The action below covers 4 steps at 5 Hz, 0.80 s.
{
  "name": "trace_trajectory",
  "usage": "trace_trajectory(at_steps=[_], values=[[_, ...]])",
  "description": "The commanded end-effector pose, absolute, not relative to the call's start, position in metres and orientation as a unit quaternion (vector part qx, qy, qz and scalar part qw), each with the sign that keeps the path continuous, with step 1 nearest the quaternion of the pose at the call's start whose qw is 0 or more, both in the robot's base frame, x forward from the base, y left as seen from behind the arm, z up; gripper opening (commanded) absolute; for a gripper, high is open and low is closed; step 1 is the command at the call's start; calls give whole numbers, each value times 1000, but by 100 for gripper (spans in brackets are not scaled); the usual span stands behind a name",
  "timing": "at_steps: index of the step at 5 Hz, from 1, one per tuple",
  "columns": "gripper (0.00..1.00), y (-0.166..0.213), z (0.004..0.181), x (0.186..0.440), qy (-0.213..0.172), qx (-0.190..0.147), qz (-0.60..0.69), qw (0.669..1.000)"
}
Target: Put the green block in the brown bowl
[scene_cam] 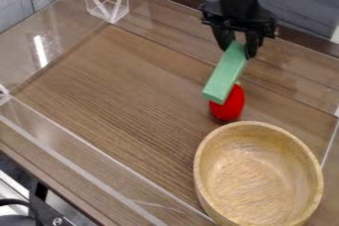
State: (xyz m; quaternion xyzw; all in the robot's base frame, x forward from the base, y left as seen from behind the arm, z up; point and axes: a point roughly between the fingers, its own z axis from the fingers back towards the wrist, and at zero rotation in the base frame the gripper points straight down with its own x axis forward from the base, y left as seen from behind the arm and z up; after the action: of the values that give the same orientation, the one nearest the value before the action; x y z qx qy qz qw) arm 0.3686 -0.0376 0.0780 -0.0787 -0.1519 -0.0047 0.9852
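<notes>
The green block (227,72), a flat mint-green slab, hangs tilted above the table, its top end clamped in my gripper (241,44). The gripper's black fingers point steeply down and are shut on the block. The block's lower end hangs in front of the red strawberry-like toy (231,102). The brown bowl (259,178), wide and wooden with a thick rim, sits at the near right, below and a little right of the block. It holds nothing.
Clear acrylic walls (54,47) ring the wooden tabletop. A clear acrylic stand (106,5) sits at the far left. The red toy lies just beyond the bowl's far rim.
</notes>
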Motion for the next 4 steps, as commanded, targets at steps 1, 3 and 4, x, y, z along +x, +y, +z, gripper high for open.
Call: trace_trajectory(at_steps=[1,3,4], values=[[0,-40,88,371,-179,-72,30,981],[0,-49,93,359,-180,-72,34,980],[0,-43,102,357,-180,-72,33,980]])
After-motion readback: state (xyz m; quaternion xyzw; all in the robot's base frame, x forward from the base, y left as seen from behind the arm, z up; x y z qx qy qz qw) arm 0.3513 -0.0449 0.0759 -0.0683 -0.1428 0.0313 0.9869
